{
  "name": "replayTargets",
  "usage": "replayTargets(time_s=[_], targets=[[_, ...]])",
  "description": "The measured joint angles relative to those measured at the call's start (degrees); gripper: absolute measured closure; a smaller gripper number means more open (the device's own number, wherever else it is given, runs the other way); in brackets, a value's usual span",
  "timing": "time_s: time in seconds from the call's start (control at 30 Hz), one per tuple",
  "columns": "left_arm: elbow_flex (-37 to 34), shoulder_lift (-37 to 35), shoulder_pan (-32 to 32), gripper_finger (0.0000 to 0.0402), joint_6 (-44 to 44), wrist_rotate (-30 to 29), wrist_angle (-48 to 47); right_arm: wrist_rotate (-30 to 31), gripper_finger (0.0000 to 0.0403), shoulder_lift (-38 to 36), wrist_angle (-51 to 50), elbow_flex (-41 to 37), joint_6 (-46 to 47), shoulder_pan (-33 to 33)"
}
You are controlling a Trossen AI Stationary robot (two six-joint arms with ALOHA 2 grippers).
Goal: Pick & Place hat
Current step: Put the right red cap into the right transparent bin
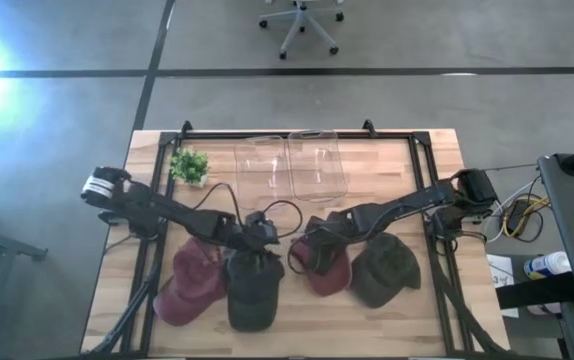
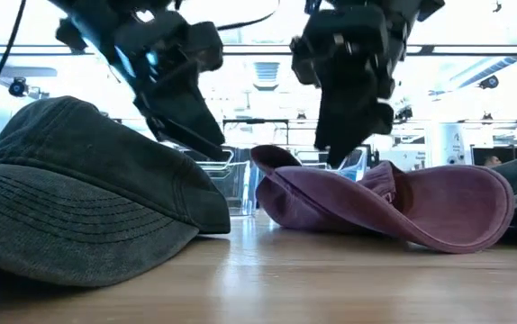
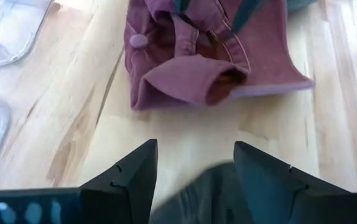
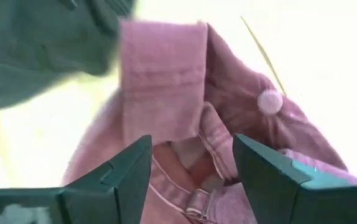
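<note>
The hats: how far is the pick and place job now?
Nothing looks done: all four hats lie on the table, and the two clear bins look empty. In hand: the left gripper hovers open over the dark hat; the right gripper hovers open over the maroon hat. Left: gripping, lifting, placing.
</note>
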Motion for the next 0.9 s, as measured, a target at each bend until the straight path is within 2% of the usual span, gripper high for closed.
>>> replayTargets(time_s=[0.27, 0.5, 0.7, 0.9], targets=[[-0.1, -5.0, -2.2, 0.0196, -0.1, 0.0, -4.9, 0.1, 0.0184, -2.2, -4.1, 3.6, -1.5, -0.1], [-0.2, -6.0, -2.7, 0.0196, -2.6, 0.0, -6.0, -0.2, 0.0184, -5.8, -6.5, 6.9, -2.4, 0.1], [-0.2, -6.0, -5.1, 0.0196, -9.6, -0.1, -6.0, -0.4, 0.0184, -10.6, -11.3, 8.5, -7.5, 1.4], [0.4, -5.9, -7.7, 0.0196, -19.1, -4.2, -5.5, -0.6, 0.0184, -14.7, -19.0, 8.6, -14.0, 3.0]])
